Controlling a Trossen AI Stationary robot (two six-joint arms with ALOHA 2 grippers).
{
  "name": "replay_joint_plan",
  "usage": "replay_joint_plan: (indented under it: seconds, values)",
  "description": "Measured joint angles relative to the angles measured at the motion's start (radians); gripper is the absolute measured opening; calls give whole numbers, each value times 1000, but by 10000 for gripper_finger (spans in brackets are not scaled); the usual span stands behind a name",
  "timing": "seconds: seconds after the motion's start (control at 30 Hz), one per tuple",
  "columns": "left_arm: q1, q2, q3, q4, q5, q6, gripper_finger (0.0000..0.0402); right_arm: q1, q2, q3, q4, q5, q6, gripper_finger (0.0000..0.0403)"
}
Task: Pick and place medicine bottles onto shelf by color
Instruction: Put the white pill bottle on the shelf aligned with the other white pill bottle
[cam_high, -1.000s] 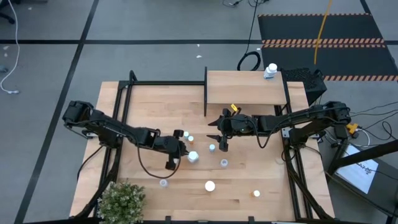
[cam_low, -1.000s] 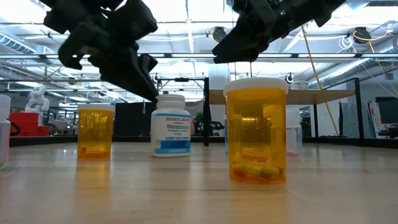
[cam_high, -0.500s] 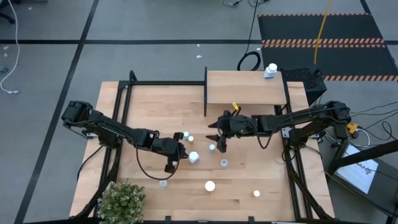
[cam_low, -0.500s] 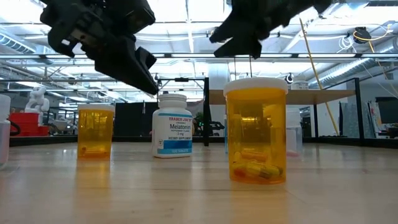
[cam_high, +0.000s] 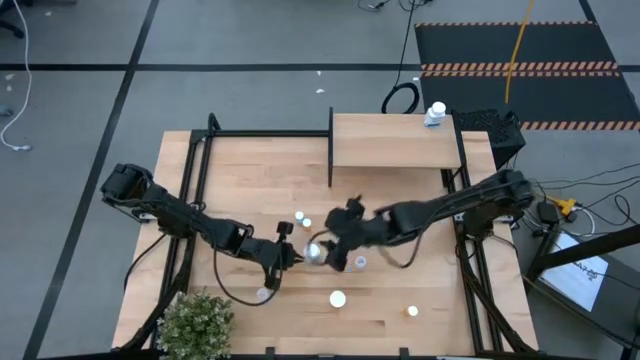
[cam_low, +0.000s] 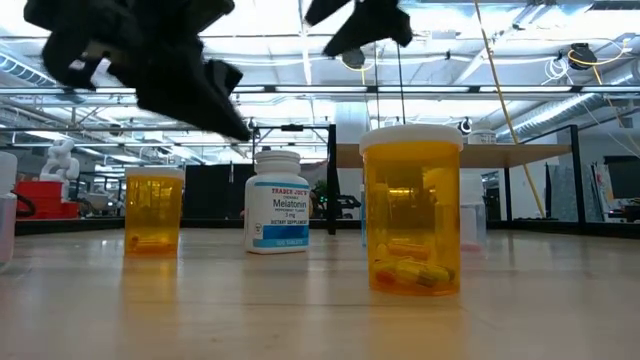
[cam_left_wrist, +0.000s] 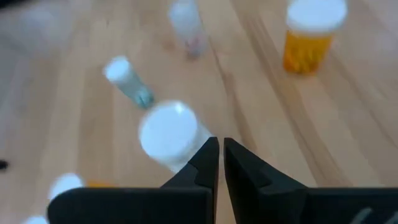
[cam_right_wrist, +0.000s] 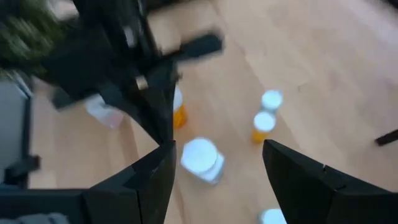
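**Bottles scattered mid-bench**

Light-wood bench (cam_high: 220, 175) carries white-capped medicine bottles (cam_high: 337, 298), orange and pale, loosely spread near its front. Left gripper (cam_high: 289, 257) is closed, empty; right gripper (cam_high: 330, 252) spreads wide above a white-capped bottle (cam_right_wrist: 201, 157). Shelf (cam_high: 392, 141) behind holds one bottle (cam_high: 434, 114).

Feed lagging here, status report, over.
Left gripper shut, empty. Right gripper open above white-capped bottle. One bottle on shelf. Arms close together mid-table.

The light-wood table (cam_high: 230, 180) carries scattered white-capped medicine bottles (cam_high: 338, 298), orange and clear, plus a small green plant (cam_high: 195, 322) at its near left corner. The raised shelf (cam_high: 390, 142) at the far edge holds one bottle (cam_high: 434, 114) at its far right corner.
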Motion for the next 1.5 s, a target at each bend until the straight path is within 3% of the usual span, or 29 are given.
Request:
replay_joint_plan:
  seconds: [0.17,0.33,0.5,0.6,0.9,1.07,1.5]
  values:
    - [0,-22,-1,-64,-47,-22,26,26,126,94,-18,-1,45,236]
    - [-35,-167,1,-162,-83,-92,26,26,192,124,-7,0,92,236]
    - [-81,-296,1,-306,-287,-164,26,9,212,148,-11,1,119,247]
    - [-88,-335,0,-366,-348,-221,26,0,212,149,0,7,127,271]
    - [-76,-343,0,-387,-369,-244,26,-1,221,149,-6,52,224,333]
    - [-50,-344,0,-377,-394,-222,26,-2,260,149,-12,44,252,336]
    - [-7,-343,0,-372,-394,-210,26,-43,374,148,-19,-112,267,333]
